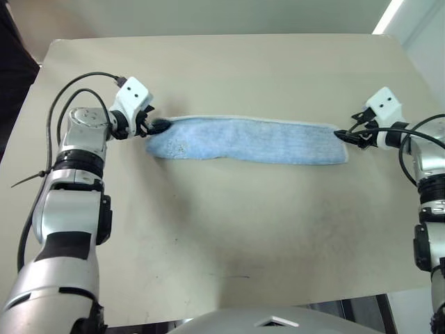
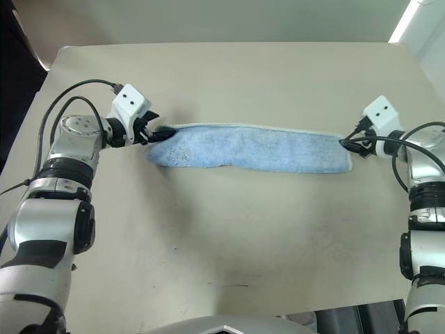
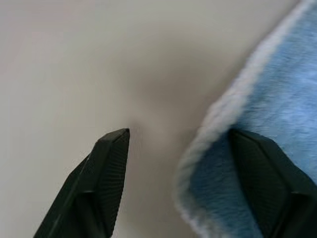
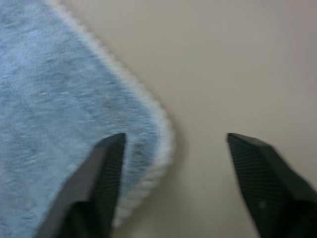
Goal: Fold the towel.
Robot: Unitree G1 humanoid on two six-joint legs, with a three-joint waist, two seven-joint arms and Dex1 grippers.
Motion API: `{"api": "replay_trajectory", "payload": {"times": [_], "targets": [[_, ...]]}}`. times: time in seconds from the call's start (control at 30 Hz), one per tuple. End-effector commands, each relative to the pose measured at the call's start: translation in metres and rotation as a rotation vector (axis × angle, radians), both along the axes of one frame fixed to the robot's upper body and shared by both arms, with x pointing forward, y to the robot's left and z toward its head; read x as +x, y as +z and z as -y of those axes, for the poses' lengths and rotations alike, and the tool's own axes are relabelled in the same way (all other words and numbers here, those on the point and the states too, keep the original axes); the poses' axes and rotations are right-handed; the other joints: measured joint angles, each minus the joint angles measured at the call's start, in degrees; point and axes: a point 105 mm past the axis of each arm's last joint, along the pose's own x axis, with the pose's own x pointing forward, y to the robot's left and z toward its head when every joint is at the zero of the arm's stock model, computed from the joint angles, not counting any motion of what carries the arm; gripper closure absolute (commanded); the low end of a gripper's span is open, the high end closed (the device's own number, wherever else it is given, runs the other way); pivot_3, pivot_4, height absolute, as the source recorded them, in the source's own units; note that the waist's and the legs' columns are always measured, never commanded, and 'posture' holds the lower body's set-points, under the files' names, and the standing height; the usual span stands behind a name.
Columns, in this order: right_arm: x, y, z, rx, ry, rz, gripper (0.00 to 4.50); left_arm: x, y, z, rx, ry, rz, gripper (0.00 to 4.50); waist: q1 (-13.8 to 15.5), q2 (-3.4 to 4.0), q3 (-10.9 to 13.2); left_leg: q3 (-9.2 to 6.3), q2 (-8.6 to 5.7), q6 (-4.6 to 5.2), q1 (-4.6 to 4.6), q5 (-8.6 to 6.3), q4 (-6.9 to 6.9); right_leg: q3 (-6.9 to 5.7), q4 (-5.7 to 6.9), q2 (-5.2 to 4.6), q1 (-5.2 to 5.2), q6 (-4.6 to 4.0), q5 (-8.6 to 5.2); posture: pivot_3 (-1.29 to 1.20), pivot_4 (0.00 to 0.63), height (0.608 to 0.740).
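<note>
lying as a long narrow folded strip across the middle of the tan table [image 1: 229, 229], the light-blue terry towel [image 1: 250, 141] is looking soft, light and floppy, best pinched at its stitched end corners, where the left gripper [image 1: 154, 126] and right gripper [image 1: 345, 136] are standing wide open, each straddling an end edge, gripping nothing.

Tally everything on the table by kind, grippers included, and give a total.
Towel, light blue, lying as a long strip: 1
Left gripper, open at one end of the strip: 1
Right gripper, open at the other end: 1
Table, beige: 1
Total: 4
</note>
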Motion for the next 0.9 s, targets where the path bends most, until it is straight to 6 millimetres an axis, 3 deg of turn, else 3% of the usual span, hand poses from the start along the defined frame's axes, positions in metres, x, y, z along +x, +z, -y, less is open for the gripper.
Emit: {"api": "replay_trajectory", "payload": {"times": [0.03, 0.13, 0.2, 0.33, 0.4, 0.53, 0.67, 0.77, 0.83, 0.9], "targets": [[-0.012, 0.043, 0.024, 0.062, -0.092, 0.14, 0.8, 0.006, 0.042, -0.028, -0.058, 0.154, 0.188, 1.26, 0.0, 0.0, 0.0, 0.01, 0.0, 0.0, -0.01, 0.0, -0.01, 0.0, 0.0, 0.0, 0.0, 0.0, 0.0, 0.0, 0.15, 0.74], [-0.034, 0.051, 0.029, 0.196, -0.125, 0.131, 0.8, 0.001, 0.058, -0.05, -0.149, 0.255, 0.25, 1.26, 0.0, -0.01, 0.0, 0.05, 0.03, 0.0, -0.01, 0.0, -0.07, 0.0, -0.04, 0.04, 0.0, 0.0, 0.0, 0.0, 0.15, 0.74], [-0.046, 0.054, 0.028, 0.4, -0.178, 0.102, 0.8, -0.006, 0.055, -0.055, -0.237, 0.246, 0.212, 1.26, -0.1, -0.01, 0.0, 0.08, 0.03, -0.01, 0.0, 0.0, -0.09, 0.01, -0.05, 0.04, 0.01, 0.0, -0.01, 0.0, 0.15, 0.74], [-0.069, 0.044, 0.022, 0.543, -0.216, 0.037, 0.8, -0.021, 0.035, -0.062, -0.24, 0.254, 0.145, 1.26, -0.4, 0.04, 0.0, 0.23, 0.0, -0.01, 0.08, 0.01, -0.05, 0.15, -0.01, 0.09, 0.03, 0.07, -0.06, 0.0, 0.15, 0.74], [-0.073, 0.034, 0.018, 0.558, -0.235, 0.009, 0.8, -0.027, 0.02, -0.055, -0.237, 0.215, 0.098, 1.26, -0.5, 0.04, 0.0, 0.21, 0.01, -0.01, 0.09, 0.01, 0.16, 0.16, -0.04, 0.12, 0.03, 0.08, -0.07, 0.0, 0.15, 0.74], [-0.07, 0.02, 0.002, 0.542, -0.226, -0.042, 0.8, -0.028, 0.008, -0.027, -0.301, 0.125, 0.02, 1.26, -0.2, 0.03, 0.0, 0.12, -0.01, 0.0, 0.1, 0.0, 0.36, 0.12, 0.13, 0.12, 0.02, 0.15, 0.01, 0.0, 0.15, 0.74], [-0.058, 0.022, -0.015, 0.528, -0.173, -0.05, 0.8, -0.027, 0.009, 0.004, -0.327, 0.011, -0.016, 1.26, -0.1, 0.03, 0.0, 0.0, -0.08, 0.12, 0.14, 0.11, 0.44, 0.06, 0.28, 0.07, 0.04, 0.21, 0.39, 0.0, 0.15, 0.74], [-0.051, 0.031, -0.024, 0.527, -0.139, -0.039, 0.8, -0.024, 0.014, 0.009, -0.328, 0.0, -0.012, 1.26, -0.3, 0.03, 0.0, 0.02, -0.1, 0.13, 0.22, 0.33, 0.45, 0.09, 0.28, 0.06, 0.1, 0.24, 0.66, 0.0, 0.15, 0.74], [-0.049, 0.035, -0.027, 0.537, -0.126, -0.043, 0.23, -0.023, 0.018, 0.008, -0.332, 0.006, -0.003, 1.26, -0.3, 0.03, 0.0, 0.0, -0.09, 0.11, 0.22, 0.44, 0.45, 0.07, 0.27, 0.08, 0.1, 0.21, 0.78, 0.0, 0.15, 0.74], [-0.049, 0.037, -0.03, 0.563, -0.118, -0.057, 0.09, -0.026, 0.022, 0.002, -0.345, 0.013, 0.01, 1.26, -0.3, 0.03, 0.0, -0.01, -0.09, 0.1, 0.22, 0.47, 0.45, 0.06, 0.27, 0.08, 0.1, 0.21, 0.8, 0.0, 0.15, 0.74]]}}
